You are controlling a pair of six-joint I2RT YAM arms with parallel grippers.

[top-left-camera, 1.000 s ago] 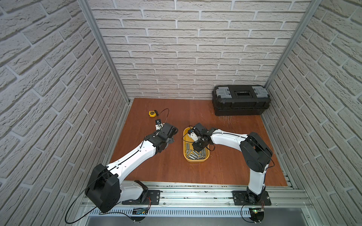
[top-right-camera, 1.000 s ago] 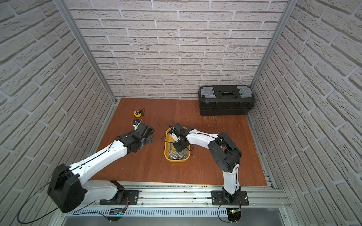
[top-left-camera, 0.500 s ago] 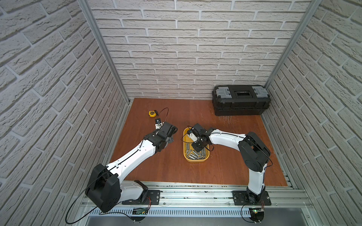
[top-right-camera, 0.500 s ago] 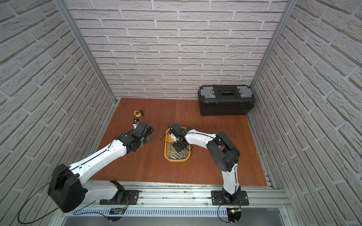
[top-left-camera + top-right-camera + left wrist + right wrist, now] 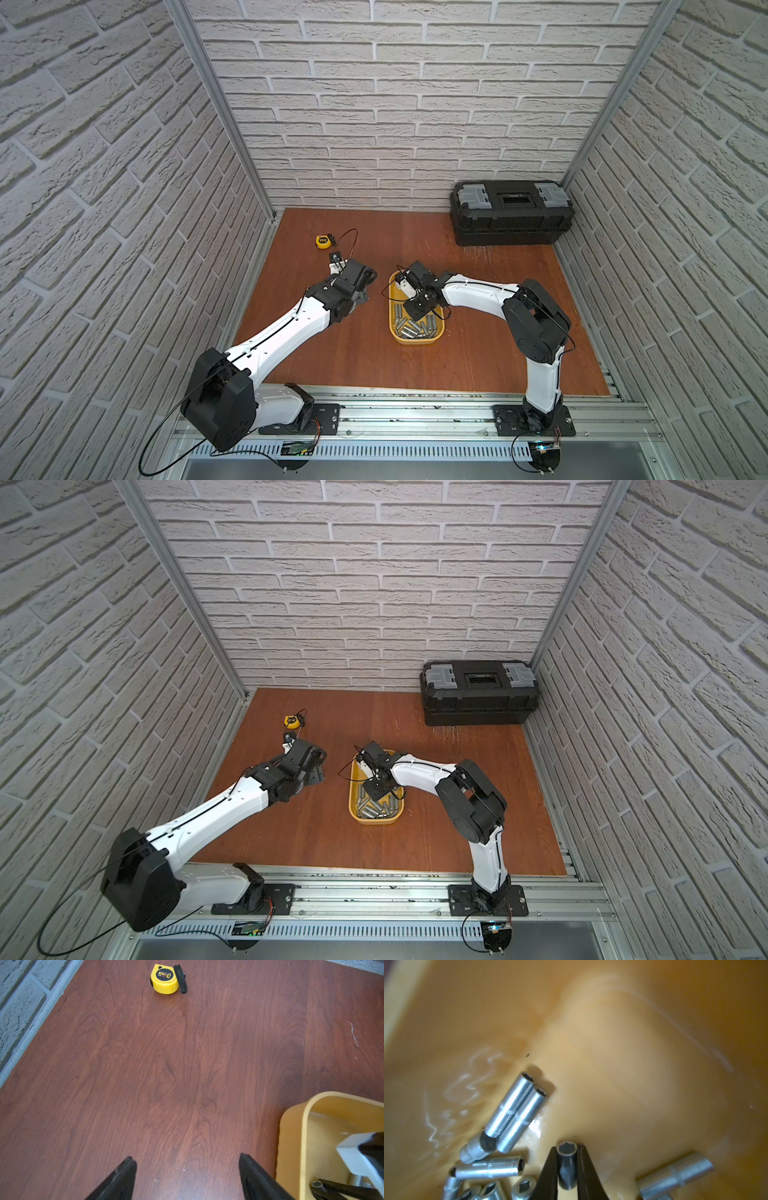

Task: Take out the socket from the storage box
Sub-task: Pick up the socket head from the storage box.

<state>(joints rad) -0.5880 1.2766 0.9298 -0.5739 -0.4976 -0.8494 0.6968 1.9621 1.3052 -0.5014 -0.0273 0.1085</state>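
Sockets (image 5: 517, 1109) lie loose in the yellow storage box (image 5: 415, 341), which sits at the centre of both top views on the brown table (image 5: 374, 365). Most are heaped at its lower end. The right gripper (image 5: 568, 1148) reaches down into the upper half of the box. The right wrist view shows its two black fingers (image 5: 548, 1169) pressed against either side of one socket (image 5: 566, 1165), pinching it inside the box; whether it is clear of the floor I cannot tell. The left gripper (image 5: 187, 1159) hangs spread wide over bare table just left of the box, with nothing between its fingers. A yellow tape measure (image 5: 165, 979) lies toward the upper left of the table, well apart from the box. A black toolbox (image 5: 513, 218) stands against the back wall at the upper right.
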